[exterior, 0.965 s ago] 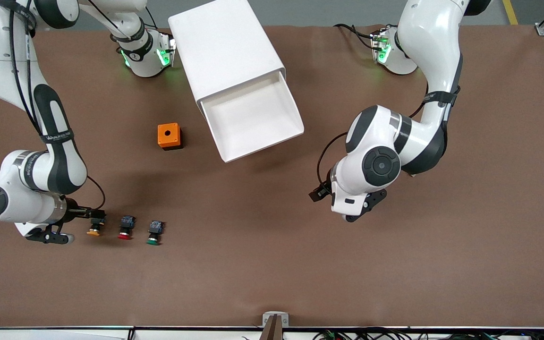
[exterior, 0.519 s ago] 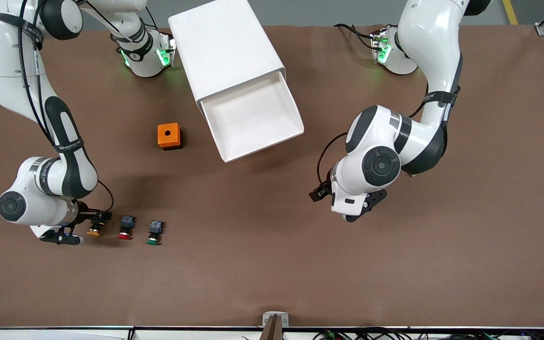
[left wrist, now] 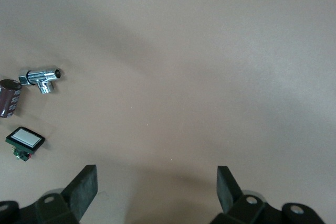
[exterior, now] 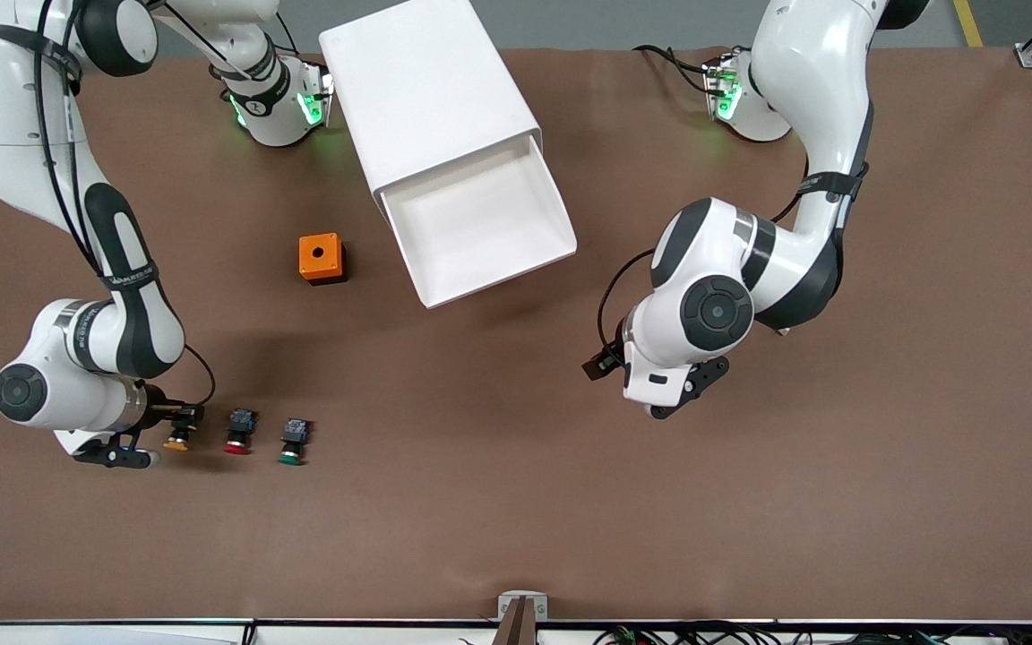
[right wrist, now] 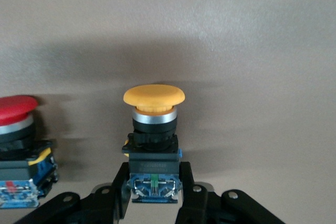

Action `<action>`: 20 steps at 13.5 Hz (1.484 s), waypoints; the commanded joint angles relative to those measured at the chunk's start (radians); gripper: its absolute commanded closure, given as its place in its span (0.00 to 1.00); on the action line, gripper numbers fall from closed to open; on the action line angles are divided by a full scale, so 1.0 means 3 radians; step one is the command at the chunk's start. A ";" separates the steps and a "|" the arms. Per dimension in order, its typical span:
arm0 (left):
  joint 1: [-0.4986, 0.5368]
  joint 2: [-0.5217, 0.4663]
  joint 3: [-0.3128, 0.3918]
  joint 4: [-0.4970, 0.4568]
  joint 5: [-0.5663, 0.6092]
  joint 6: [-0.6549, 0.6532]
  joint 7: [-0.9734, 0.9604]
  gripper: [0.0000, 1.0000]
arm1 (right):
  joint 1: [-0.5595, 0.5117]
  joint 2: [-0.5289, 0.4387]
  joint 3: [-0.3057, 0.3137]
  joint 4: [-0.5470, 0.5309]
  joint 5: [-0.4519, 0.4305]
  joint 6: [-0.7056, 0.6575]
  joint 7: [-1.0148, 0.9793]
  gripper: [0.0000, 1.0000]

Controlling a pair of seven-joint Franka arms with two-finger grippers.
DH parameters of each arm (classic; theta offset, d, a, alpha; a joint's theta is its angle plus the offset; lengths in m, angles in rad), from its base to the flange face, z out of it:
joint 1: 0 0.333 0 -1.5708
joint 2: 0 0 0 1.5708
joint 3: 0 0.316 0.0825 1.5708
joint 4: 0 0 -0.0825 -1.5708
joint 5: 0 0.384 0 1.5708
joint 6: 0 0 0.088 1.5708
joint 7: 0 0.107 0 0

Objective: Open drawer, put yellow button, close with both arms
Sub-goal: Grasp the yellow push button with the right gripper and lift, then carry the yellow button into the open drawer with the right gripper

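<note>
White plastic is filling the middle of the table: the cabinet [exterior: 431, 98] is lying with its drawer [exterior: 480, 228] already pulled out and bare inside. My left gripper [left wrist: 156, 195] is waiting over bare table toward the left arm's end, fingers spread wide. My right gripper [right wrist: 153, 190] is pinching the yellow button [right wrist: 153, 129] by its blue rear block, at the right arm's end, nearer the front camera than the drawer. I am judging it light, rigid and top-heavy under that smooth cap, so the squared body is the place to grip. The red button [exterior: 239, 430] is sitting just beside it, then the green button [exterior: 293, 441]; an orange box [exterior: 321, 258] is standing near the way to the drawer.
</note>
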 commanded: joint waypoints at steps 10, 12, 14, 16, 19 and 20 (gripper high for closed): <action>-0.0055 -0.0022 0.0011 -0.0051 0.0067 0.0032 0.0017 0.00 | 0.0216 -0.0955 0.0171 0.0011 0.0320 -0.1027 0.0677 0.95; -0.0061 -0.0007 0.0011 -0.0051 0.0072 0.0042 0.0017 0.00 | 0.0349 -0.1134 0.0176 0.0006 0.0326 -0.1298 0.1025 0.95; -0.0061 -0.0002 0.0006 -0.0051 0.0072 0.0042 0.0017 0.00 | 0.0487 -0.1303 0.0176 0.0011 0.0331 -0.1518 0.1326 0.95; -0.0066 -0.0002 0.0011 -0.0051 0.0067 0.0042 0.0022 0.00 | 0.0671 -0.1462 0.0176 0.0011 0.0331 -0.1677 0.1740 0.95; -0.0076 0.0003 0.0011 -0.0051 0.0067 0.0042 0.0017 0.00 | 0.0942 -0.1615 0.0176 0.0011 0.0331 -0.1805 0.2374 0.95; -0.0076 0.0003 0.0011 -0.0051 0.0067 0.0042 0.0022 0.00 | 0.1044 -0.1677 0.0176 0.0006 0.0331 -0.1851 0.2609 0.95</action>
